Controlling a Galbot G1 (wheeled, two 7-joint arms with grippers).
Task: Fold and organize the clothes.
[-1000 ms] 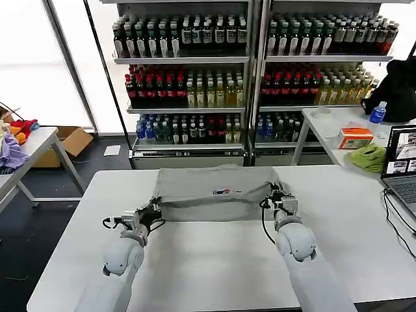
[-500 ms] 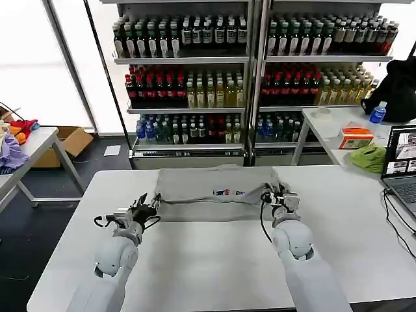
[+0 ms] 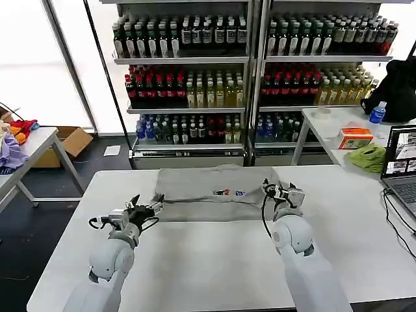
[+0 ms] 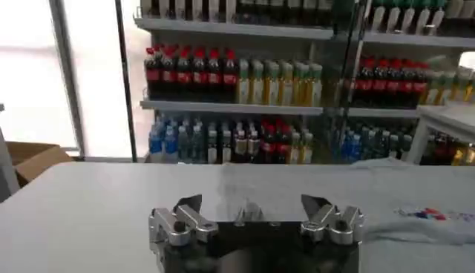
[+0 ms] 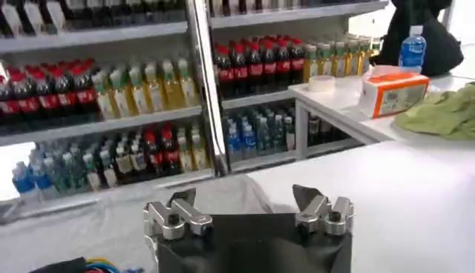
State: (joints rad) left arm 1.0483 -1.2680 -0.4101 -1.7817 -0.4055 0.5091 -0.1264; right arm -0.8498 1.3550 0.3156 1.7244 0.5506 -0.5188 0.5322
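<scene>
Both grippers are open and have risen a little. Left gripper point(image 3: 144, 208), lower left, and right gripper point(image 3: 281, 191), right of centre, stand wide, holding nothing.

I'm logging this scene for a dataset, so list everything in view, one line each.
Light grey short-sleeved shirt: one, folded, at the far middle of the white table.
Bottle shelves: two units, metal, full of drinks, behind the table.
Lime-green cloth: one, on the side table to the right.
Orange box: one, on the same side table.
Laptop: one, at the right edge.
Purple cloth: one, on the table at far left.
Cardboard box: one, brown, on the floor at left.
Left gripper: open, at the shirt's left near corner.
Right gripper: open, at the shirt's right edge.
</scene>
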